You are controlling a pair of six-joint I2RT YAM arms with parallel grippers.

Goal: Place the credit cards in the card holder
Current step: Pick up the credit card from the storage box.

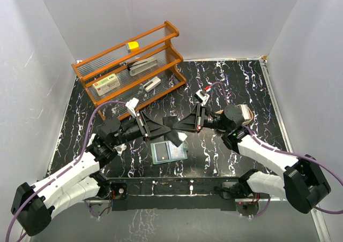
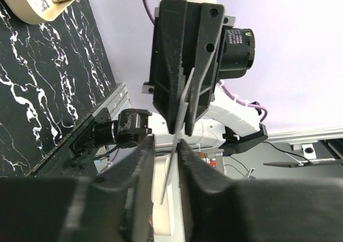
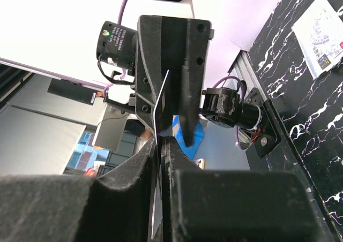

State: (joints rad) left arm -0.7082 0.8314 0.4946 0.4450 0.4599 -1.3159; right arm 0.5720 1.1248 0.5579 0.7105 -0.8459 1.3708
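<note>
While the right gripper [image 3: 161, 140] pinches the thin pale credit card [image 3: 161, 95] aloft and the left gripper [image 2: 167, 145] stands slightly spread around it, early release could drop it beside the open blue-grey card holder [image 1: 168, 152] near the near edge of the black marbled worktop [image 1: 209, 157].

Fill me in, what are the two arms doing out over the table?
It is a mid-air card handoff. The right gripper is shut on a credit card, held edge-on above the table. The left gripper faces it tip to tip, with its jaws on either side of the same card and a narrow gap showing. The card holder lies open on the table nearby, on the arms' base side, pale inside up. The held card is not in it yet.
</note>
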